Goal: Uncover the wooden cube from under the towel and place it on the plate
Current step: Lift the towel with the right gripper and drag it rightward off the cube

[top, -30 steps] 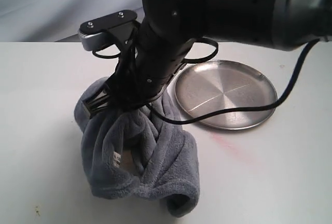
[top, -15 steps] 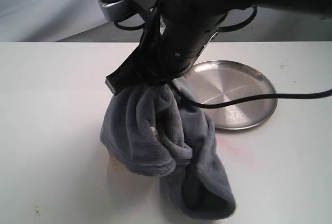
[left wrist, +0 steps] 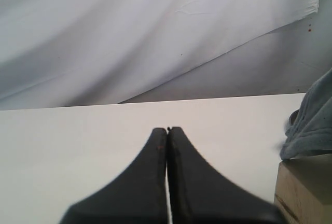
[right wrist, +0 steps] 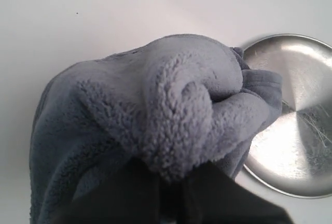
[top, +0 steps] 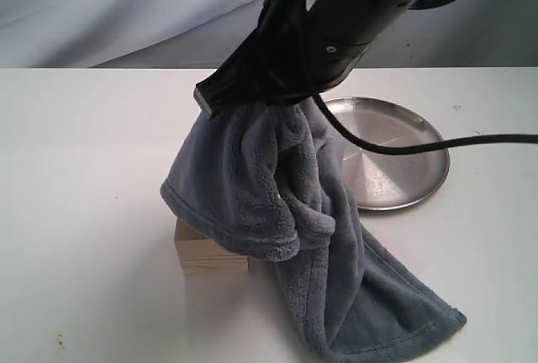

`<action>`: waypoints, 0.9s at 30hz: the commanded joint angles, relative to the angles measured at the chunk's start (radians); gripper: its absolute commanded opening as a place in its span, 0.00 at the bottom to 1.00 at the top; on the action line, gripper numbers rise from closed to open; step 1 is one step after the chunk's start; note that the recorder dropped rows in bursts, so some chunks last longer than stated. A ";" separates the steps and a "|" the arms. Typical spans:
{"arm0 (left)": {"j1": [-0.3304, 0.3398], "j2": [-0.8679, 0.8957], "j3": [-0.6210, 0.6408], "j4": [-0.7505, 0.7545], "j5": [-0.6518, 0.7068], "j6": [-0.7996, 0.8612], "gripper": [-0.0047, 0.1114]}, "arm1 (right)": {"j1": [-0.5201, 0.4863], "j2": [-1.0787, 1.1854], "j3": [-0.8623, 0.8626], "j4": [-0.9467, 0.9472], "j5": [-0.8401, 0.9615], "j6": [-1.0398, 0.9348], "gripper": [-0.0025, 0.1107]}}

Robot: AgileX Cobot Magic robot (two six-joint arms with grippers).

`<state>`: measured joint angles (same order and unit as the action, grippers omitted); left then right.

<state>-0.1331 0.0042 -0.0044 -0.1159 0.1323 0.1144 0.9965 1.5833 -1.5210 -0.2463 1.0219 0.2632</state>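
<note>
Showing half-bared on the surface left of the plate, the wooden cube needs the right pincer, clamped on the bunched top of the towel, to lift it fully clear before the closed, empty left pincer approaches.

Grey-blue towel, pale wood and silver on a white table

The plush towel is one even grey-blue, darker in its folds. At its eight o'clock the wooden cube shows light tan with fine darker grain lines running level. The plate, at two o'clock from the towel, is bright silver with faint radial streaks, and a black cable crosses it. The right gripper and left gripper are matt black. The backdrop cloth is greyish white.
</note>
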 commanded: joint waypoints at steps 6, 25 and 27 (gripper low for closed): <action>-0.005 -0.004 0.004 -0.002 0.000 -0.003 0.04 | 0.003 -0.087 0.001 -0.061 0.143 0.007 0.02; -0.005 -0.004 0.004 -0.002 0.000 -0.003 0.04 | 0.003 -0.195 0.282 -0.057 0.120 0.063 0.02; -0.005 -0.004 0.004 -0.002 0.000 -0.003 0.04 | 0.003 -0.195 0.327 -0.051 0.078 0.077 0.02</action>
<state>-0.1331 0.0042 -0.0044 -0.1159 0.1323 0.1144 0.9965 1.3995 -1.2556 -0.3024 1.1696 0.3176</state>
